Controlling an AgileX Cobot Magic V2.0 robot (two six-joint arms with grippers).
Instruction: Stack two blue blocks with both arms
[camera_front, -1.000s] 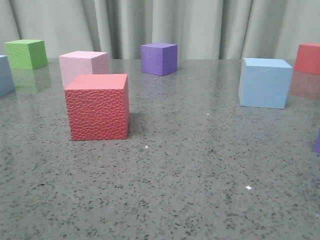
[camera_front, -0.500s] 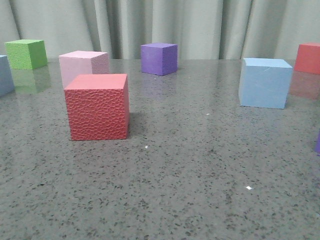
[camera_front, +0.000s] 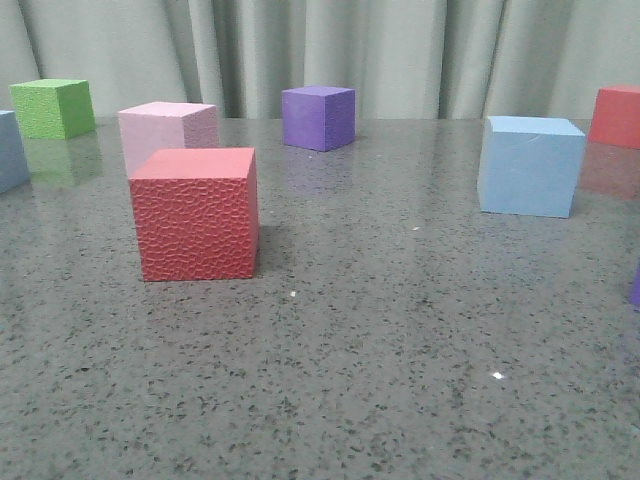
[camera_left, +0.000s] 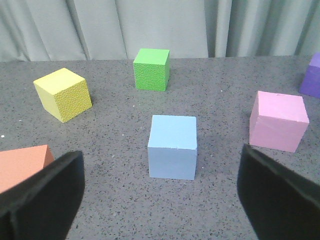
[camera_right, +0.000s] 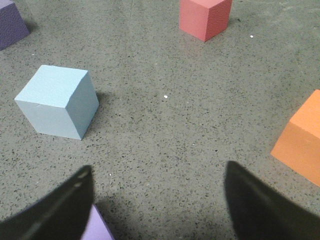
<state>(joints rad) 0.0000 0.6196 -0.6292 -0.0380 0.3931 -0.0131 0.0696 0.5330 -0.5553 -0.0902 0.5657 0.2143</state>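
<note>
No stacking done: both blue blocks (camera_front: 530, 165) (camera_left: 172, 146) rest apart on the desk (camera_front: 380, 350). Left tool (camera_left: 160, 200) and right tool (camera_right: 157, 210) gape wide, empty.

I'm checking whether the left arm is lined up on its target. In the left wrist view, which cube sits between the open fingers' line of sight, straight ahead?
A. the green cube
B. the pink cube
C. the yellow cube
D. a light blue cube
D: the light blue cube stands centred ahead of the left gripper, whose fingers are spread wide on either side, touching nothing.
</note>
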